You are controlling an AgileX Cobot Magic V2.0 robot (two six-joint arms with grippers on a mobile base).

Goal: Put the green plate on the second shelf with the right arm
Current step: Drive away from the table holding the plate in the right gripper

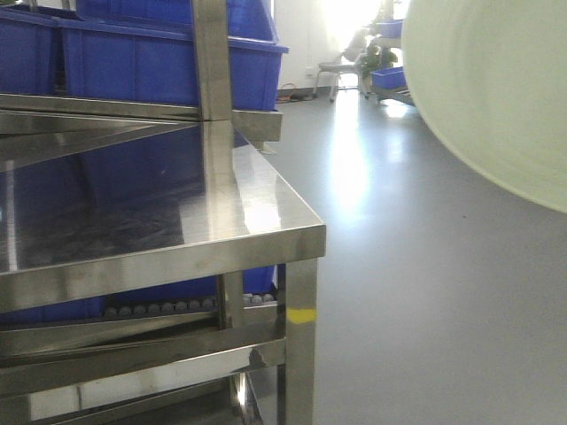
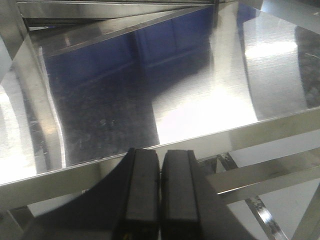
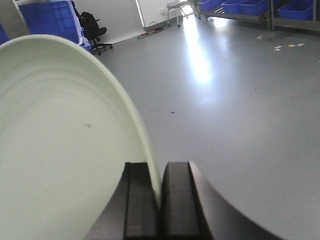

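- The right pincer (image 3: 159,176) lies nearest the right wrist camera, its two dark fingers pressed onto the rim of the green plate (image 3: 55,140), one on each face.
- The plate is held off the ground and tilted, nearly edge-on to that camera, with its hollow, ringed face filling the left of the view.
- In the front view the same plate (image 1: 496,88) fills the upper right corner, over the grey floor (image 1: 425,292) and apart from the steel rack, to the rack's right.
- The rack's polished steel shelf (image 1: 133,204) lies at mid-height on the left, reflecting blue.
- Blue crates (image 1: 159,62) stand on the level above the shelf, and more blue shows below it.
- A yellow mark (image 1: 302,315) sits on the rack's near corner leg.
- The left pincer (image 2: 160,160) hangs in front of the shelf's front edge, fingers pressed together with nothing between them.
- Far back on the floor stand a black office chair (image 3: 92,30) and another blue crate (image 3: 50,20).
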